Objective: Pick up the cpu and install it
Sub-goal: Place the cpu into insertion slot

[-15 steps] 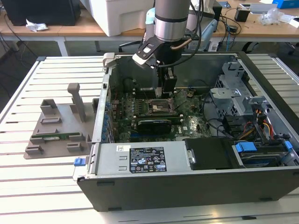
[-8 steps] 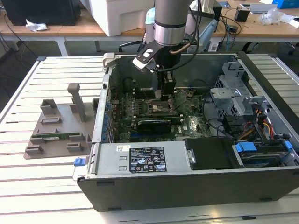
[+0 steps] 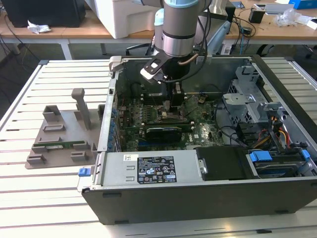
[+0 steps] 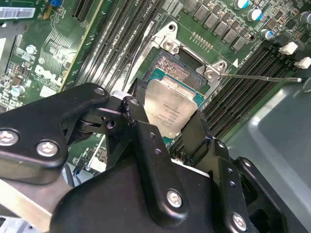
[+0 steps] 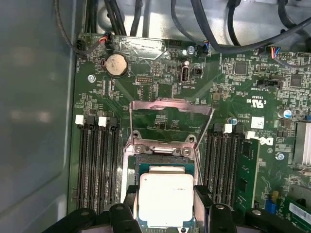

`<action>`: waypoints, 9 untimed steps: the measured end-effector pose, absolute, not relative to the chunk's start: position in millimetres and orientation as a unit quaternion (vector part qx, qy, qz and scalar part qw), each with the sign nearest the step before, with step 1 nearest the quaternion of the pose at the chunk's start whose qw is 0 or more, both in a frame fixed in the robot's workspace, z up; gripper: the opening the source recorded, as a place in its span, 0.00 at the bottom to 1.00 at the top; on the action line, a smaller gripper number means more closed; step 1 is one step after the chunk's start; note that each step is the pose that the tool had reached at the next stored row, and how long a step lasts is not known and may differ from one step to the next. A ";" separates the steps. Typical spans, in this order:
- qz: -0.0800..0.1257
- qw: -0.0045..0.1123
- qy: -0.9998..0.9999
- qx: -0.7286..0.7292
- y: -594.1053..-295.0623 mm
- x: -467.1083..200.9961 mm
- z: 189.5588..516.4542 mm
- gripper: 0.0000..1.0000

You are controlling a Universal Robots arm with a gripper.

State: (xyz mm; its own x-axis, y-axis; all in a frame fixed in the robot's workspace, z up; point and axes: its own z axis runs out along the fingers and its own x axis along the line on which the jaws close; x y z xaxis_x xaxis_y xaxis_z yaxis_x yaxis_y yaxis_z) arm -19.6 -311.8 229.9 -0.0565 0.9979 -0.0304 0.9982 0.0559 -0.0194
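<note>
The cpu (image 5: 165, 200) is a silvery square with a thin green rim, also seen in the second wrist view (image 4: 171, 110). My gripper (image 5: 166, 194) is shut on it, one black finger (image 4: 137, 116) pressing each of two opposite edges. It hangs low over the open socket (image 4: 177, 68) on the green motherboard, partly covering it; whether it touches I cannot tell. The socket's metal bracket (image 5: 171, 112) stands flipped up beyond it. In the exterior view my gripper (image 3: 172, 106) reaches down into the open computer case (image 3: 198, 198).
Black memory slots (image 5: 99, 165) flank the socket on both sides. Cables (image 5: 233, 39) run along the case wall. A drive cage (image 3: 247, 99) and power supply (image 3: 153, 168) crowd the case. A grey fixture (image 3: 62, 139) lies on the slatted table at the exterior view's left.
</note>
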 end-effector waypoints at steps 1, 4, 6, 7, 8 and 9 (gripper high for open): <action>-0.018 0.004 0.724 0.690 -311.7 -19.7 228.5 0.54; -0.018 0.005 0.720 0.694 -310.5 -20.5 224.8 0.54; -0.018 0.005 0.718 0.695 -307.5 -21.1 219.5 0.54; -0.018 0.005 0.718 0.695 -306.9 -21.4 215.3 0.54; -0.018 0.005 0.718 0.695 -306.9 -22.0 212.7 0.54; -0.018 0.005 0.718 0.695 -307.2 -22.3 211.8 0.54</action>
